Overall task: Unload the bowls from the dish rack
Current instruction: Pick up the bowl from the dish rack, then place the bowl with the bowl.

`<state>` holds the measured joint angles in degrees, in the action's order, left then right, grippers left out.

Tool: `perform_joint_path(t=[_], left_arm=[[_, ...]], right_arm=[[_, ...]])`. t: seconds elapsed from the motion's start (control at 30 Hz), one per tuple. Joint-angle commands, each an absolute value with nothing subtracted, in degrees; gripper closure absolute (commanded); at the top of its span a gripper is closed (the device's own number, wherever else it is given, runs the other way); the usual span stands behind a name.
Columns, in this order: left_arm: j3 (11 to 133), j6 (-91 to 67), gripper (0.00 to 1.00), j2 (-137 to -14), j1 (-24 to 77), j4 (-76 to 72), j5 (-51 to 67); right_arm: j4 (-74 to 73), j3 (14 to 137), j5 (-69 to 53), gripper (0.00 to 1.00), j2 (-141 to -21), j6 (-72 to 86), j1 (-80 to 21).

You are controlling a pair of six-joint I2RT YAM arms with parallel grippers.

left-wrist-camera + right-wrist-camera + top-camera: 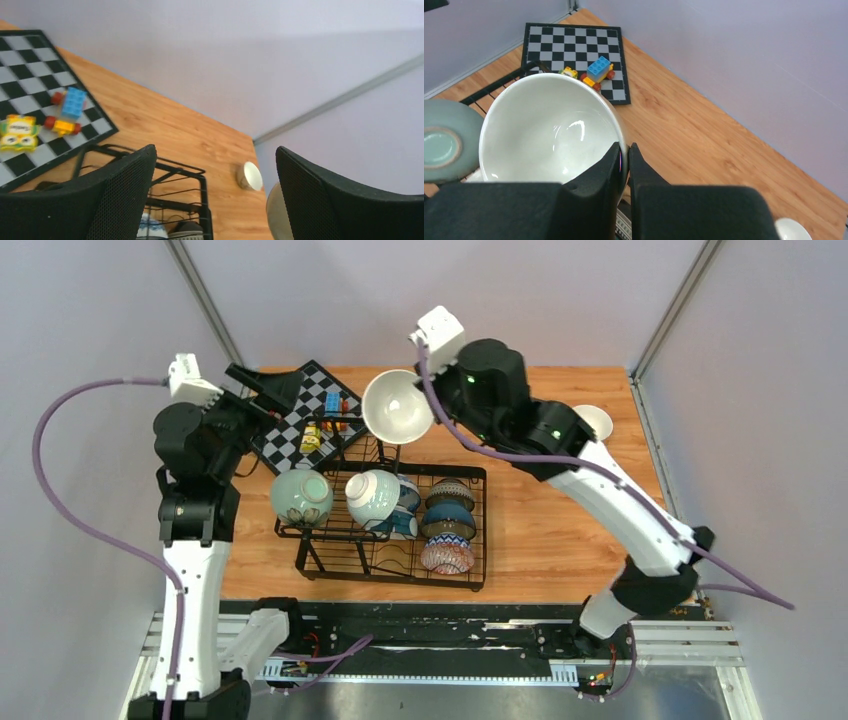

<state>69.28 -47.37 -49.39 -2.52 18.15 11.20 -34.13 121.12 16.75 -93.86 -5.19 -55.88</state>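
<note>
- Six bowls at least sit in the black wire dish rack [330,565] at the middle of the wooden surface [560,530]; others may be hidden behind them.
- Rack, right column, near to far: a red-pink patterned bowl [447,556], a dark teal bowl [448,519] and a brownish banded bowl [450,492], packed touching.
- Rack, middle: a pale whitish bowl [371,495] on edge, with a blue-white patterned bowl [407,522] just behind it.
- Rack, left end: a pale green glazed bowl [301,497] on edge. The left arm is the nearer to it.
- Right jaws: pinched narrow on the rim of a large cream-white ceramic bowl [549,130], one finger inside and one outside. The bowl hangs tilted above the rack's far edge, touching no wire.
- Governing relation: bare surface lies to the right of the held bowl, on the right arm's own side. In my judgement the next move is a carry rightward, then a descent.
- Left jaws: spread wide, holding nothing, raised beyond the rack's far-left corner.
- Far left: a black-and-white chessboard [300,425] carrying small coloured toy blocks [322,425].
- Far right: a small white bowl [597,421] stands upright on the surface, out of the rack.
</note>
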Motion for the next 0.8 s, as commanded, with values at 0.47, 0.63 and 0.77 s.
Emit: perform_joint_path(t=[0.47, 0.63, 0.77], left_arm=[[92.35, -24.94, 0.06, -65.04, 37.41, 34.58, -7.13], [97.37, -21.6, 0.06, -69.27, 50.3, 42.1, -15.52], [98.36, -21.83, 0.05, -70.62, 54.91, 43.37, -18.33]], right_arm=[[-42.21, 86.47, 31.01, 1.0, -54.42, -0.96, -56.25], [-49.01, 83.69, 30.5, 1.0, -50.46, 1.34, -56.24], [-52.75, 82.61, 28.56, 1.0, -48.79, 2.53, -56.25]])
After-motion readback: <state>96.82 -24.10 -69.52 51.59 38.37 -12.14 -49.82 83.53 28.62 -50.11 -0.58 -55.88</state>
